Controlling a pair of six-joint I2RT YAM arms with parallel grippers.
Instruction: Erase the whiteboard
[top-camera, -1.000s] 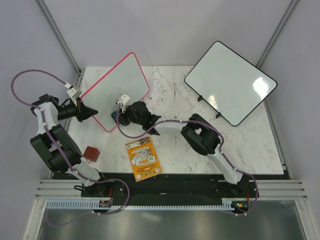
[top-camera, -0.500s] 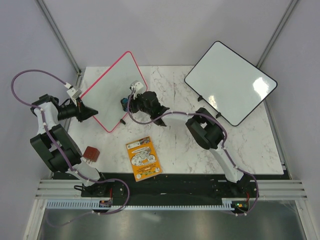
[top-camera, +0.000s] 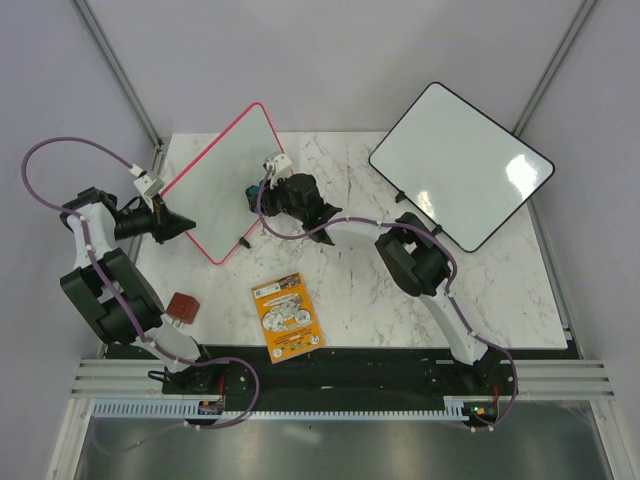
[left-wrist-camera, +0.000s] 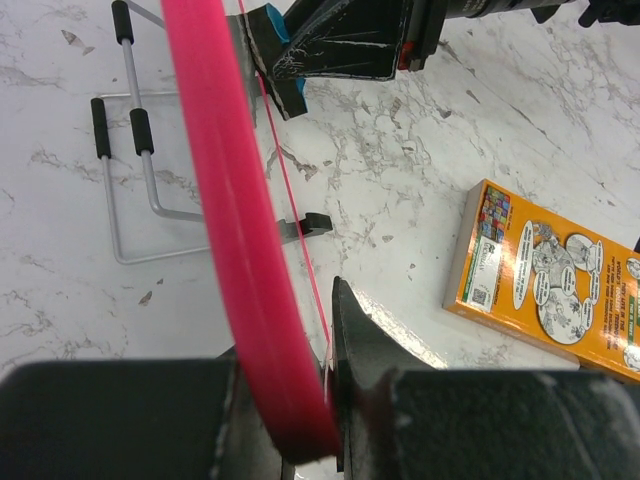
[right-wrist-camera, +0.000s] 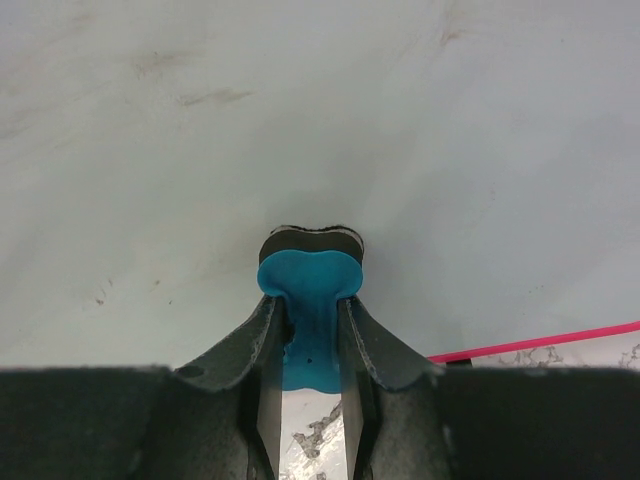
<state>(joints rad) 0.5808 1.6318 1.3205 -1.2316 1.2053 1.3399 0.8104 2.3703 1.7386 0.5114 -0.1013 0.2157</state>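
I hold the whiteboard (top-camera: 225, 180) propped at a tilt on the marble table (top-camera: 350, 290), with both arms on it. The left gripper (top-camera: 178, 224) is clenched on the whiteboard's left edge. In the left wrist view its fingers (left-wrist-camera: 350, 340) pinch the pink frame between them. The right gripper (top-camera: 258, 190) is closed tight on a blue eraser (right-wrist-camera: 308, 275) and meets the whiteboard's white face near its right edge. From the right wrist camera, the eraser's dark pad sits against that face, and its blue body is squeezed between the two jaws. Faint grey smudges (right-wrist-camera: 200, 98) show on the face, above and left of the eraser in that view. Behind the whiteboard, a wire stand (left-wrist-camera: 142, 132) with black sleeves rests on the marble. A small black foot (left-wrist-camera: 314, 222) sticks out at the base of the whiteboard's front side. An orange box (top-camera: 288, 317) lies flat in front of the whiteboard, apart from it. A red-brown cube (top-camera: 183, 306) sits in front of the whiteboard's near left corner, close to it but not touching. A black-framed board (top-camera: 460, 165) stands well to the right of the whiteboard.
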